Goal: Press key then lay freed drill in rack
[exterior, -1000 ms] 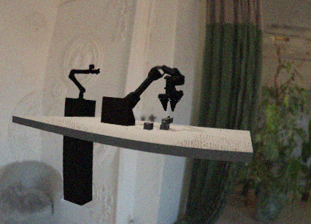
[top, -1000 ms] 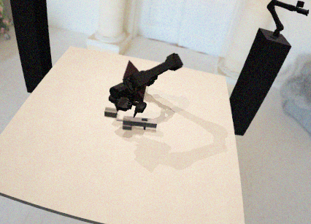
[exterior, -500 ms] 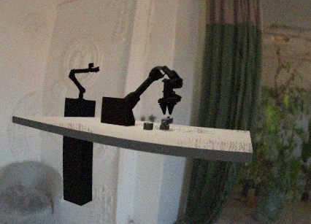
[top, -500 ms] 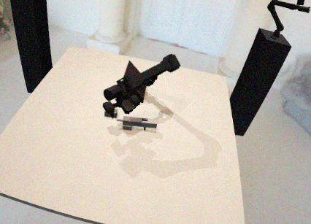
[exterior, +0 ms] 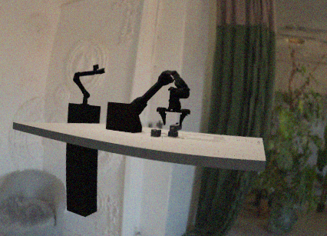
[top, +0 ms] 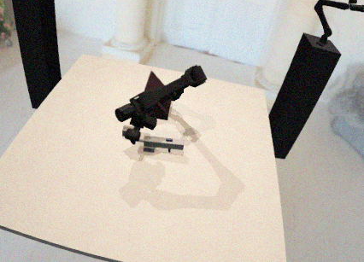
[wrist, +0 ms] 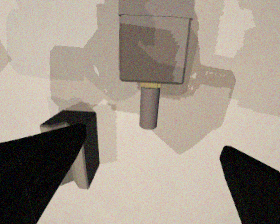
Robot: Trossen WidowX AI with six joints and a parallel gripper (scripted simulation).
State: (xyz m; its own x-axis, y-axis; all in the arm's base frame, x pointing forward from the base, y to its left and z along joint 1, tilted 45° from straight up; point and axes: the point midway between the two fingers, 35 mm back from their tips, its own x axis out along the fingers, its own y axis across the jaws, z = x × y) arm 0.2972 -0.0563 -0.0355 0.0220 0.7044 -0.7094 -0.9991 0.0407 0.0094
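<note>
Claw: (wrist: 146, 178) wide open, nothing betw fingers. Dark fingers spread to lower L and lower R corners of wrist view, pointing down at bench.
Arm: (top: 164, 91) reaches from its dark base out over mid bench; in exterior view claw (exterior: 173, 118) hangs just above the small parts, fingers down.
Drill: (wrist: 154, 47) grey block body lying flat on bench, short round bit (wrist: 148, 106) sticking out toward the camera w/ thin yellowish ring where bit meets body. Sits above claw gap in wrist view, apart from both fingers. In top view it's the light grey piece (top: 164, 144) just right of claw, w/ a dark patch on top.
Small block: (wrist: 84, 150) dark top, light side, just beside L finger and partly hidden by it; contact can't tell. Whether it's the key or the rack can't tell.
Bench: (top: 85, 192) pale cream slab, arm shadows across it.
Pillars: two tall black posts, one at each far side (top: 36, 43) (top: 303, 90), each w/ a small camera arm on top.
Backgrnd: green curtain (exterior: 242, 88) in exterior view.
</note>
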